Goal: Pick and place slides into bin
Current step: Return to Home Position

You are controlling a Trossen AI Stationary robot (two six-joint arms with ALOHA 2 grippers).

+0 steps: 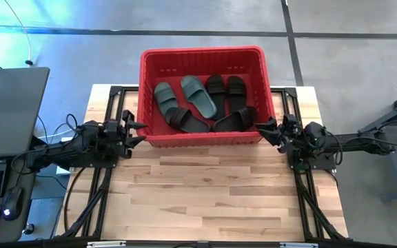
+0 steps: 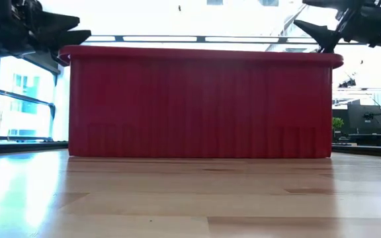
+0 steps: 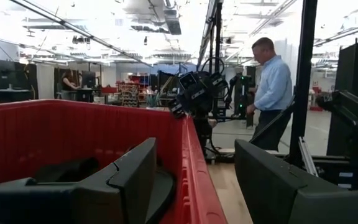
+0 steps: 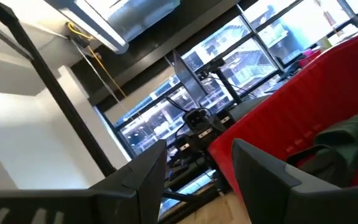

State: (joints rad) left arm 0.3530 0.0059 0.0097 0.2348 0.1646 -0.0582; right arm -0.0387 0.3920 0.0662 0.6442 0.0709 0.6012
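The red bin [image 1: 202, 58] stands at the table's far middle. Inside it lie two sage green slides [image 1: 198, 95] at the left and several black slides [image 1: 234, 118] at the middle and right, resting flat or leaning on one another. My left gripper [image 1: 139, 131] is open and empty just outside the bin's near left corner, level with its rim. My right gripper [image 1: 264, 129] is open and empty just outside the bin's near right corner. In the low view the bin's near wall [image 2: 200, 106] hides the slides.
A laptop [image 1: 9, 110] and keyboard sit off the table's left edge. Black frame rails [image 1: 102, 200] run along both table sides. The near half of the wooden table [image 1: 205, 200] lies in front of the bin. A person [image 3: 272, 87] stands in the room beyond.
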